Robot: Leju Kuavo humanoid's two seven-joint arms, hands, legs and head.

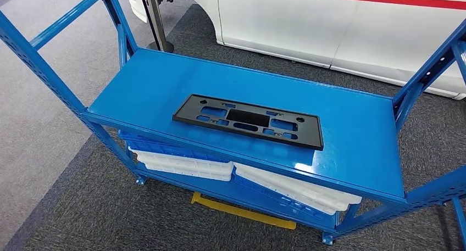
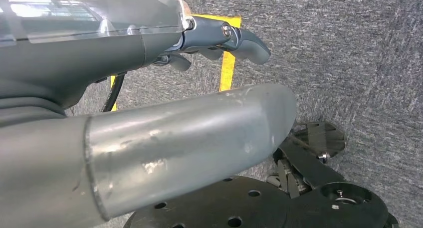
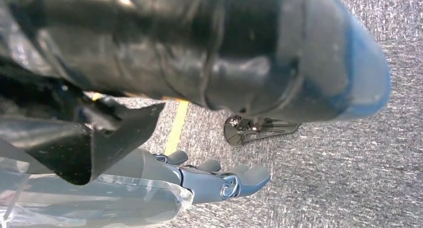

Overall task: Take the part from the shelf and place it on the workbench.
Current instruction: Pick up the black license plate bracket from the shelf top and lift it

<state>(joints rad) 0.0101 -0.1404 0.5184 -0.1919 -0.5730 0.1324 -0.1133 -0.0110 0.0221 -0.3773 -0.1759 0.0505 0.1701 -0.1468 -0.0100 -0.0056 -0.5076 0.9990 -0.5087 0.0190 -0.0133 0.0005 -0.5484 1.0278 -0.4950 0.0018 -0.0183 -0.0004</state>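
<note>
While the flat black plastic part (image 1: 247, 121) lies untouched near the blue metal shelf's (image 1: 357, 135) front edge, both hands (left hand (image 2: 219, 41), right hand (image 3: 219, 180)) hang empty, fingers loosely extended; everything remains undone.

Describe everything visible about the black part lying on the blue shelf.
The black part is a long, flat rectangular frame, matte and plastic-looking, with a raised rim, a solid rectangular panel in the middle and several cutouts: slots and holes either side. It lies flat on the top level of the blue shelf, near the front edge and slightly skewed to it. Nothing but the shelf touches it.
</note>
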